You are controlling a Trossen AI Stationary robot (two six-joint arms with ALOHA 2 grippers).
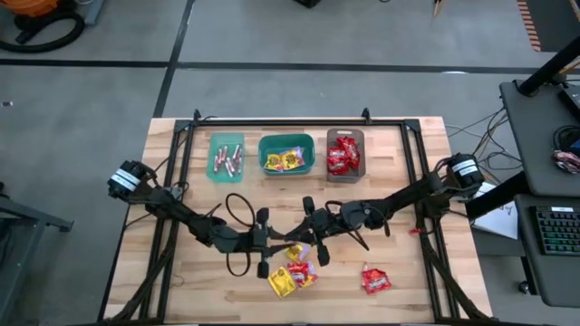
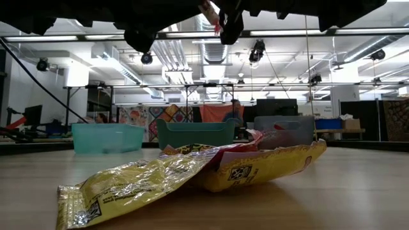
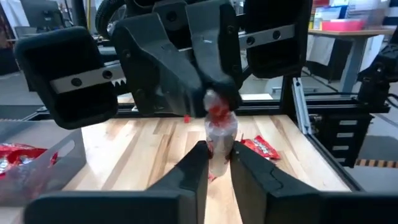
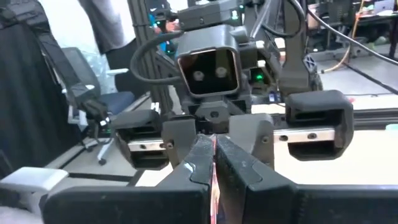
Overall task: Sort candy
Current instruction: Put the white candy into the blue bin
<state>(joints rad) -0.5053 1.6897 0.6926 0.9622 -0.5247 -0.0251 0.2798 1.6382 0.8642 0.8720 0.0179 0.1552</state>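
The two end effectors meet above the desk (image 1: 181,272), just in front of the middle teal bin (image 1: 286,154); the right end effector (image 3: 214,99) is clenched on a pinkish candy stick (image 3: 221,134), and the left end effector (image 3: 214,165) closes around its lower end; a clean handover likely needs a firm left grip before the right lets go; both arms reach inward, well above the desk and nearly level; yellow packets (image 1: 290,276) lie below.
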